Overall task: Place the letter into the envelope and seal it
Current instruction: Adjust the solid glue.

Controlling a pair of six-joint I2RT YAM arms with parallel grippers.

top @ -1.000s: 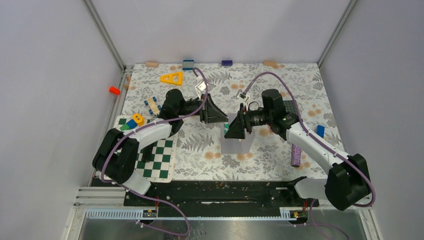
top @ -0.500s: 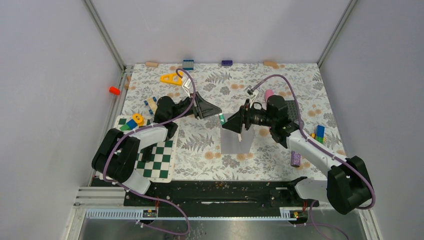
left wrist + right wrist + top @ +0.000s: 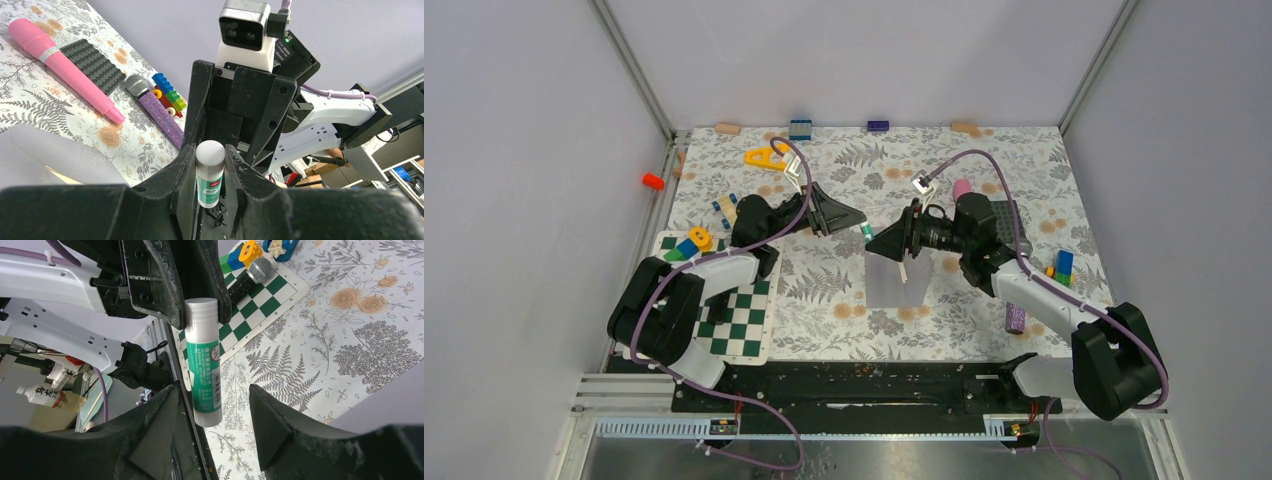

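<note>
Near the middle, the flat grey paper envelope (image 3: 889, 290) lies on the fern-printed desk (image 3: 824, 290), directly below both tools. A thin tan edge of the aged parchment letter (image 3: 62, 176) shows at its mouth under the grey flap, so the letter looks mostly tucked in, and sealing is what remains.

Above the envelope, the left tool (image 3: 210, 150) is pinching a white glue stick with a green label (image 3: 202, 355) by one white end. The other end juts toward the right tool (image 3: 212, 395), whose jaws are spread on either side of the free end. Whether one finger already touches it I cannot tell.

The step in hand seems to be taking hold of the stick, either to pull off its cap or to pass it across. To do it well:
- Centre the stick between the right fingers before closing. It sits nearer one finger, so an early squeeze could tilt it.
- Close on the body, in line with the stick's axis.
- The left tool should stay firm until the right grip is secure.

Farther back lie a pink microphone-shaped toy (image 3: 65, 70) and a dark grey studded plate (image 3: 92, 65), well apart from this work.
</note>
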